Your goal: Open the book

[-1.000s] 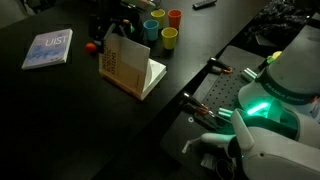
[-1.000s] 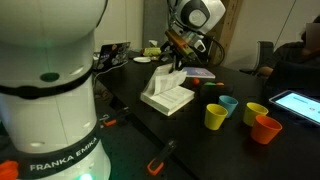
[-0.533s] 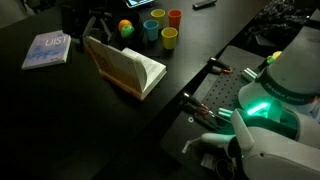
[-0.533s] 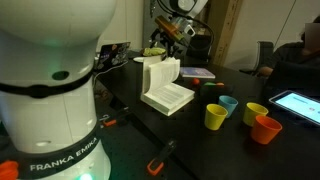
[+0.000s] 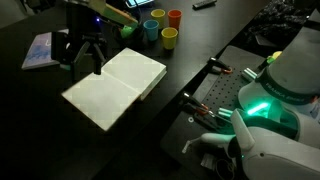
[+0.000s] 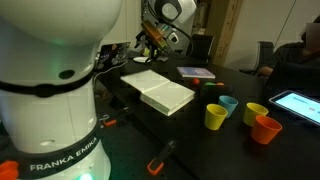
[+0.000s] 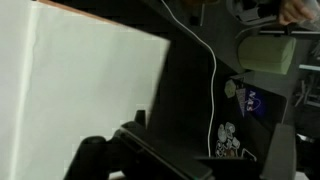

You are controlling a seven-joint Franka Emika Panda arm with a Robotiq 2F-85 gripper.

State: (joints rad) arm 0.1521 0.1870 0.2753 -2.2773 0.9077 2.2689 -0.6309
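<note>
The book point(image 5: 110, 85) lies open and flat on the black table, white pages facing up; its tan cover is hidden underneath. It also shows in an exterior view point(image 6: 160, 88), and one white page fills the left of the wrist view point(image 7: 80, 90). My gripper point(image 5: 82, 55) hovers just past the book's far left edge, fingers spread and empty. It also shows in an exterior view point(image 6: 150, 42). In the wrist view the two fingers point(image 7: 190, 165) sit apart at the bottom, over the page's edge and a dark stickered surface.
A thin blue-grey book point(image 5: 38, 50) lies beside the gripper, partly hidden by it, and also appears in an exterior view point(image 6: 197, 72). Several coloured cups point(image 5: 165, 27) point(image 6: 240, 115) and a small ball point(image 5: 127, 28) stand near the open book. The robot base point(image 5: 275, 100) is close by.
The book's cover and pages have swung from upright down to flat, so the book now lies fully open. The gripper has moved away past the book's edge and holds nothing.
</note>
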